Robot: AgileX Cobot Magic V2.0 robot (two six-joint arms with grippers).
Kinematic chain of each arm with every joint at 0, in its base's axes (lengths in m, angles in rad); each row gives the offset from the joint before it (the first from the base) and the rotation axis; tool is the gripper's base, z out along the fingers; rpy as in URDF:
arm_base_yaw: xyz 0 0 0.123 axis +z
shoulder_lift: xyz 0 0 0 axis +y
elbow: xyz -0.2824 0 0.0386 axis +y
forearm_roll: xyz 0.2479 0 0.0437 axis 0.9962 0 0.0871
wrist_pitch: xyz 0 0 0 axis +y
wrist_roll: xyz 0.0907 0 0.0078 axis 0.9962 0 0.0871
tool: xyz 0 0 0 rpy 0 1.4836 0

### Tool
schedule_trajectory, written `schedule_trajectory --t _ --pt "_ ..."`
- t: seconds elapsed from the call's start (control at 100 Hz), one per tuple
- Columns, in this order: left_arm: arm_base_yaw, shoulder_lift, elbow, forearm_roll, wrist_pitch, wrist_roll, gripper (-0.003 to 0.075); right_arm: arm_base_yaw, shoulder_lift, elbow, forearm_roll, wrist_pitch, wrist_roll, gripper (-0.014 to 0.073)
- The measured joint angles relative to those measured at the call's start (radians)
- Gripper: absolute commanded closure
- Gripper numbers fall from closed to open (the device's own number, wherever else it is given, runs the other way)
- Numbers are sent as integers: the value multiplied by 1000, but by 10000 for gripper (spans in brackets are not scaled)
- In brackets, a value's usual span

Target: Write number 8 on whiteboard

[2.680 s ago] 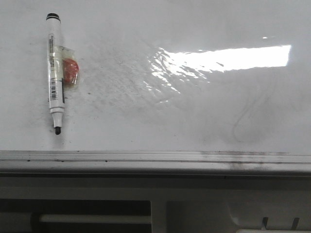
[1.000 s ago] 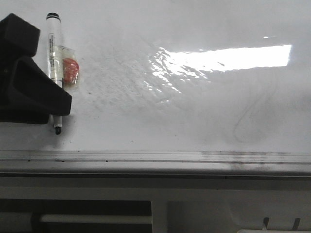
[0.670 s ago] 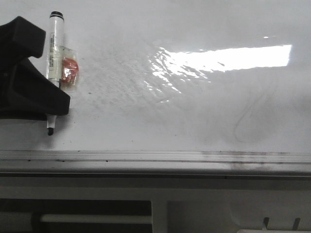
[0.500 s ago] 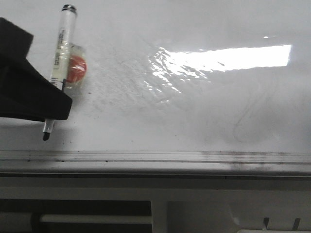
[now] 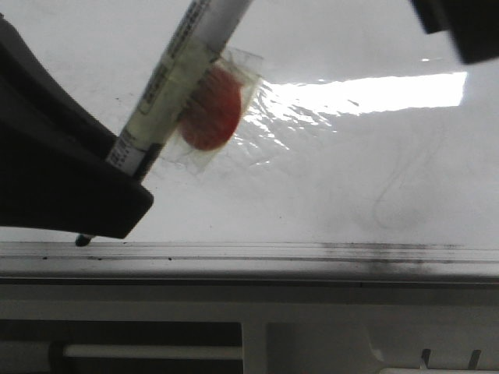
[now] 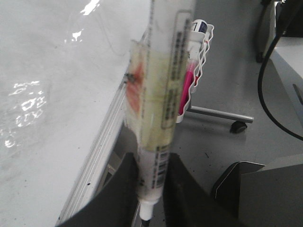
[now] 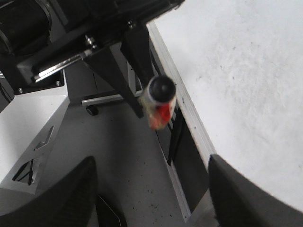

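My left gripper (image 5: 117, 204) is shut on a white marker (image 5: 175, 74) and holds it lifted off the whiteboard (image 5: 327, 171), tilted, with its dark tip (image 5: 82, 241) down by the grey rail (image 5: 312, 253). A red disc (image 5: 210, 109) is taped to the barrel. In the left wrist view the marker (image 6: 163, 94) sits clamped between the fingers of the left gripper (image 6: 151, 196). My right gripper (image 7: 156, 203) is open and empty, above the board's edge; it shows at the top right of the front view (image 5: 460, 27). No number 8 is in view.
A faint grey erased smudge (image 5: 398, 195) lies on the board's right side, below bright glare (image 5: 366, 93). Off the board's edge, the left wrist view shows a white wire rack (image 6: 201, 56) holding a pink item, on a wheeled stand on the floor.
My left gripper came in from the left, closed on the lying marker, then lifted and tilted it toward the camera. My right gripper has entered at the top right.
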Motion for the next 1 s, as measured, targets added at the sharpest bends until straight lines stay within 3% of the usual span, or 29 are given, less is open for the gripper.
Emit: schedule_trajectory --t 0.17,0.57,0.76,0.91,1.0 --pt "-6 0 0 0 -2 9 741 57 133 -55 13 -86 -8 153" --pt "-6 0 0 0 -7 30 741 120 314 -126 42 -103 -10 167" --pt "-6 0 0 0 -7 30 741 137 351 -126 84 -127 -10 356" --pt "-6 -2 0 -9 -7 31 741 137 351 -126 91 -149 -11 668" --pt "-6 -2 0 -11 -7 31 740 137 351 -126 89 -149 -11 655"
